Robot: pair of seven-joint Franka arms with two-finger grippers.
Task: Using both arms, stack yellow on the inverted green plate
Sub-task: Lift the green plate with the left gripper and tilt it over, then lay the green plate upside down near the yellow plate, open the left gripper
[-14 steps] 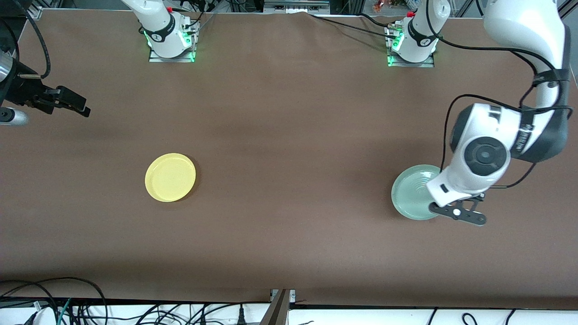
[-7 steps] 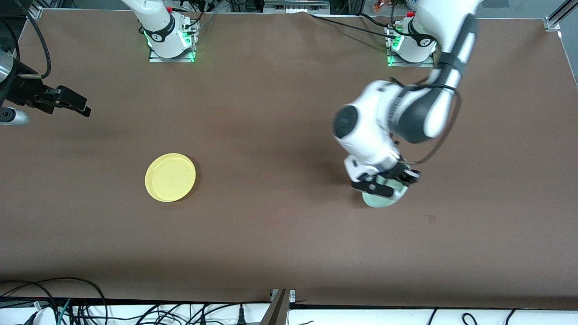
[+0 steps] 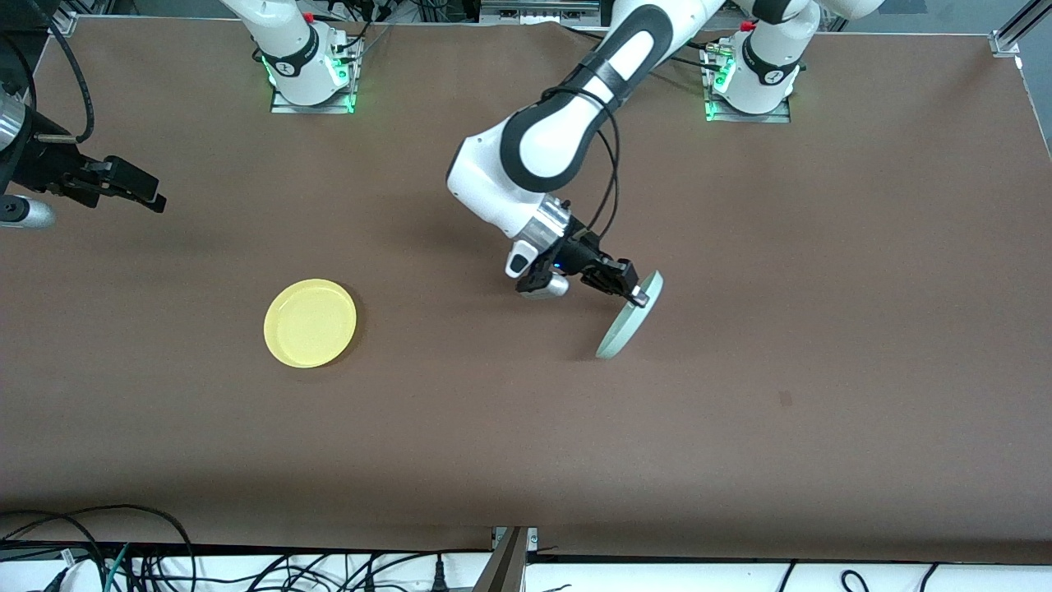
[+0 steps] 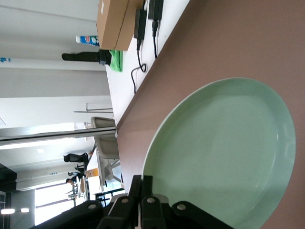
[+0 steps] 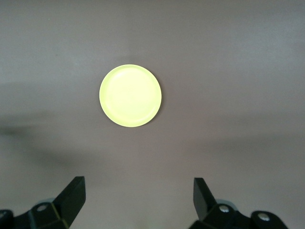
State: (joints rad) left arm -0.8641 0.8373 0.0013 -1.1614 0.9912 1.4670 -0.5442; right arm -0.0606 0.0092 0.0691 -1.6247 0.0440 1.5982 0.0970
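The pale green plate [image 3: 629, 316] hangs on edge, almost vertical, over the middle of the table. My left gripper [image 3: 638, 298] is shut on its rim; in the left wrist view the fingers pinch the rim and the plate's hollow side [image 4: 224, 152] faces the camera. The yellow plate [image 3: 310, 322] lies rim up on the table toward the right arm's end, and it shows in the right wrist view [image 5: 130, 95]. My right gripper [image 3: 156, 200] is open and empty, held in the air near the table's edge at the right arm's end.
The brown table [image 3: 526, 427] has the two arm bases [image 3: 311, 70] along its edge farthest from the front camera. Cables [image 3: 99, 551] lie past the edge nearest that camera. A small dark mark [image 3: 786, 399] is on the table toward the left arm's end.
My left gripper has carried the green plate from the left arm's end toward the table's middle and turned it from flat to nearly vertical. The right arm and yellow plate have not moved.
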